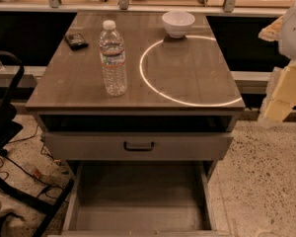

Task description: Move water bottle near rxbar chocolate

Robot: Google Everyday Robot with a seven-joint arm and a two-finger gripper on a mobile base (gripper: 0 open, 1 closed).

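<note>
Read the brown wood-grain tabletop (64, 83) as a clock face, with 6 o'clock at the front edge nearest you. The water bottle (113, 58) – tall, clear ribbed plastic, white screw cap, pale label with a red band – stands upright left of centre, toward 7 o'clock, and nothing touches it. The rxbar chocolate (76, 40), a small flat near-black wrapped bar, lies flat near the far-left corner at about 10 o'clock. It is apart from the bottle, with bare wood between the 2. A round white bowl (178, 23) sits at about 1 o'clock near the far edge, well apart from both. A thin bright ring of reflected light (140, 68) curves across the right half of the top, its far end just under the bowl.

The gripper (281, 95) shows only as a pale cream, blocky shape at 3 o'clock of your view – off the table's right edge, higher than the tabletop and well away from the bottle. It holds nothing you can make out, and it is wide open.

Below the top, 1 grey drawer front (89, 144) with a dark handle (138, 146) is pushed in, and the lower drawer (138, 201) is pulled out toward 6 o'clock. A black metal frame (10, 127) and loose cables (24, 174) sit on the speckled floor (256, 181) at 8 o'clock.
</note>
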